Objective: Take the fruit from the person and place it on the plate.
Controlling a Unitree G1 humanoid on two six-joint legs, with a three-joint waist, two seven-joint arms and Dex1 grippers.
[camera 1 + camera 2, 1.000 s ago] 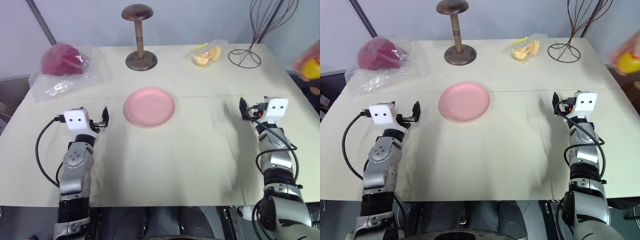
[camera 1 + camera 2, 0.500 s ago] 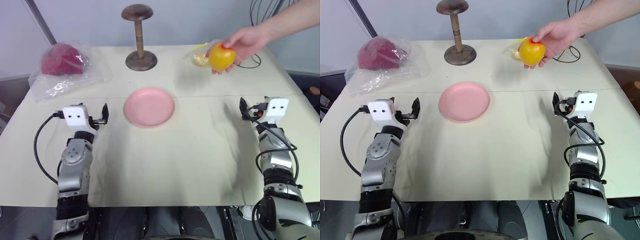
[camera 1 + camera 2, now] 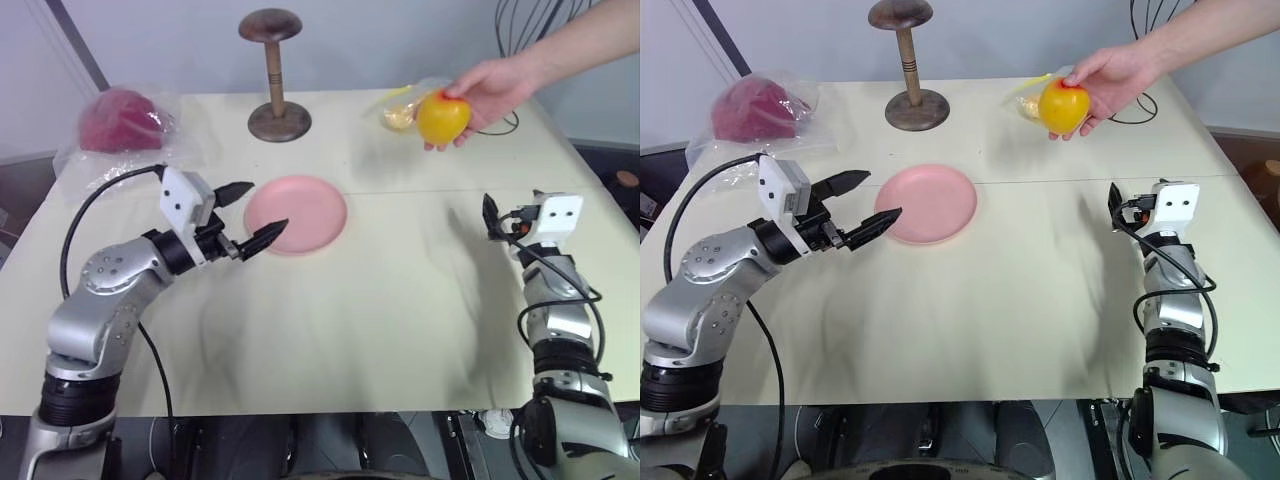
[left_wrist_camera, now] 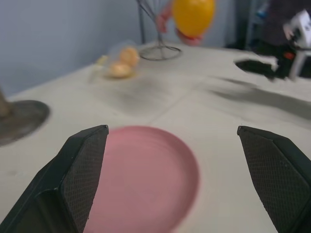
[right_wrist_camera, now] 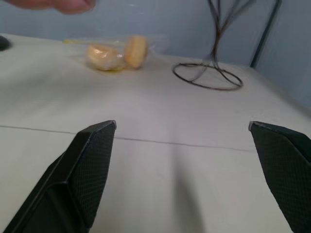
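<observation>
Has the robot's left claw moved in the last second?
Yes. The left gripper has swung toward the pink plate, its open fingers now at the plate's near-left rim instead of well left of it.

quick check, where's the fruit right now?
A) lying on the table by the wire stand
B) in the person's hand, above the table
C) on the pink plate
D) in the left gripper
B: the fruit sits in the person's hand, held up over the far right of the table; the plate is bare and the left gripper stands open and empty beside it.
</observation>
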